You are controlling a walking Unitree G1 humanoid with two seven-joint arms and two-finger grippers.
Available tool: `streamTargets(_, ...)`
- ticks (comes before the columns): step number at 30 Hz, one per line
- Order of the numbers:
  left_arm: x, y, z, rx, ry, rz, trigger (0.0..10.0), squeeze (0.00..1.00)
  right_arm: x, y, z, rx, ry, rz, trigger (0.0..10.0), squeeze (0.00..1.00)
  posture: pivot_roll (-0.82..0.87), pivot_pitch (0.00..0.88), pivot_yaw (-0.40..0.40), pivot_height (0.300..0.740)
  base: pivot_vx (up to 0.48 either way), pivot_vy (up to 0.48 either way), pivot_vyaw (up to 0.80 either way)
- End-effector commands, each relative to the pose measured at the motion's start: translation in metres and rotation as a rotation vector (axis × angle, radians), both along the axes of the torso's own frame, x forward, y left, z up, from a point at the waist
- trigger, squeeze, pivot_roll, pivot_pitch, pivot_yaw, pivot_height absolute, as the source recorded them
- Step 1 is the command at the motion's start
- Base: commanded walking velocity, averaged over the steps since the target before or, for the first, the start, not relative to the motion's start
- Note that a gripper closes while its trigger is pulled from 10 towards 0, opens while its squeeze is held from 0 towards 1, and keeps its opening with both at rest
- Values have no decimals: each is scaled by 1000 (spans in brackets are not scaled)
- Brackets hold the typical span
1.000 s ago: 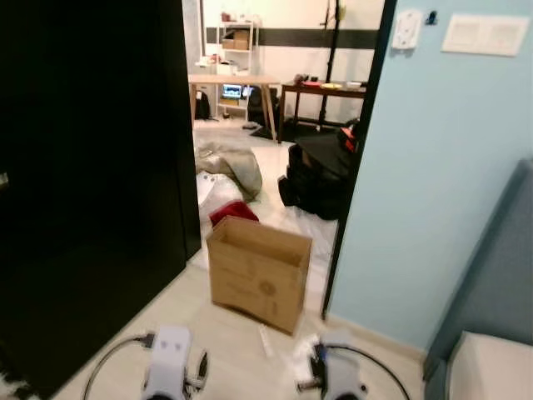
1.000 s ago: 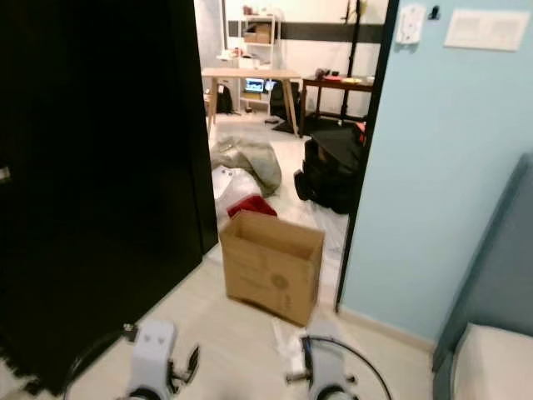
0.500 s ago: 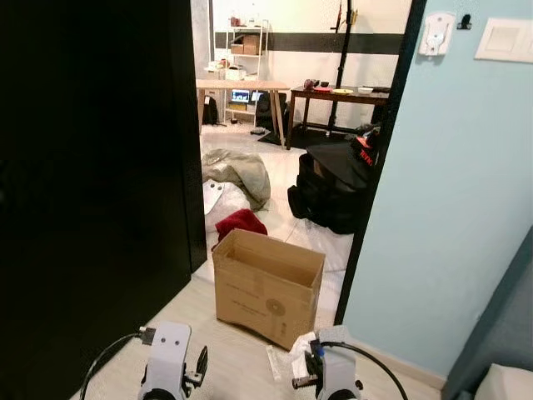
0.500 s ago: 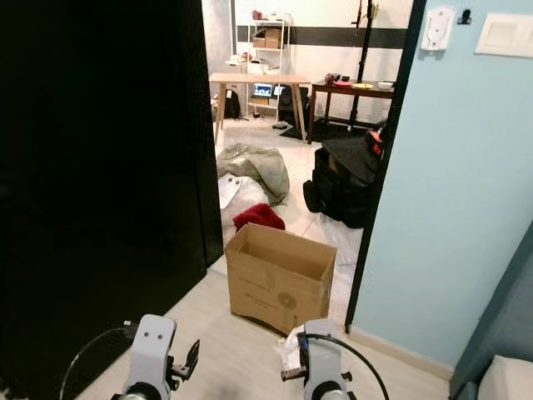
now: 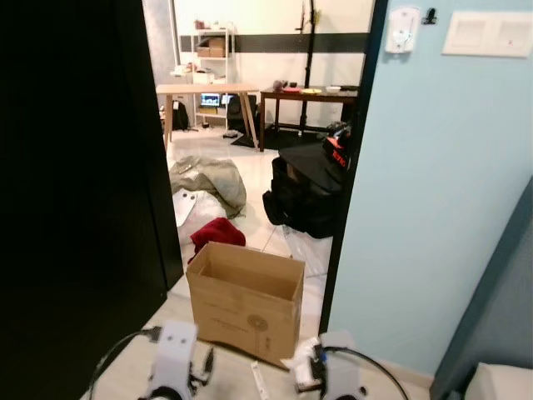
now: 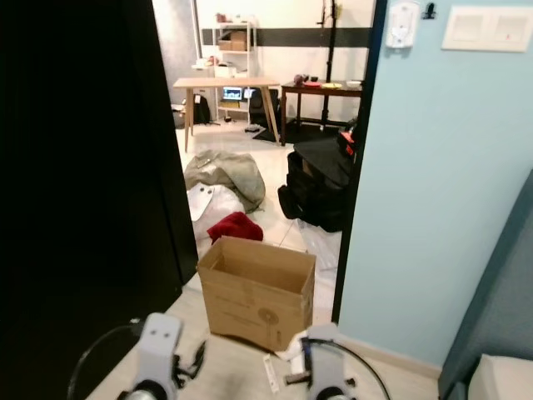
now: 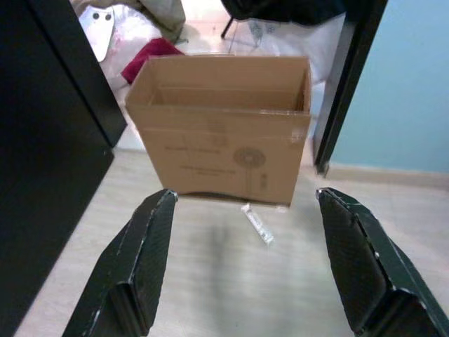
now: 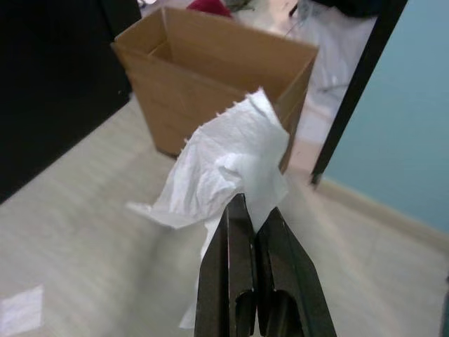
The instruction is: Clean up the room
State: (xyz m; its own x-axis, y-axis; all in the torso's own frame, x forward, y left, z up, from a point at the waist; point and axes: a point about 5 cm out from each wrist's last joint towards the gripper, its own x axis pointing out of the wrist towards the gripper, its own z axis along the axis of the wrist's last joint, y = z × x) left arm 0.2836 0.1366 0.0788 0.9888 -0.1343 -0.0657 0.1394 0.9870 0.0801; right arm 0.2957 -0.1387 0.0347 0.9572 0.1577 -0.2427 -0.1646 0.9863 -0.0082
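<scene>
Right wrist view: right gripper (image 8: 251,210) is pinching a white tissue (image 8: 228,165), cardboard box (image 8: 210,77) at 12 o'clock; left gripper (image 7: 245,217) is hanging spread.

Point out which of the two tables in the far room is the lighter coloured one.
The pale wooden table with splayed legs, on the left; the table beside it is dark brown.

On the pale wooden floor (image 5: 133,354) stands an open cardboard box (image 5: 246,300) in the doorway, with a small clear wrapper (image 7: 257,224) lying just in front of it.
</scene>
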Motion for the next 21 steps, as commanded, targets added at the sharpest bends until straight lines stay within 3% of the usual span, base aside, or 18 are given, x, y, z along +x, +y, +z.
streamTargets(1,-4,7,-6,4,23,22,10000,0,0,10,-2,17,9,24,10000,0,52,87,-25,740,334,0,0)
streamTargets(21,-6,5,-6,0,17,28,10000,0,2,11,0,-1,2,50,10000,0,47,73,-40,740,336,0,0)
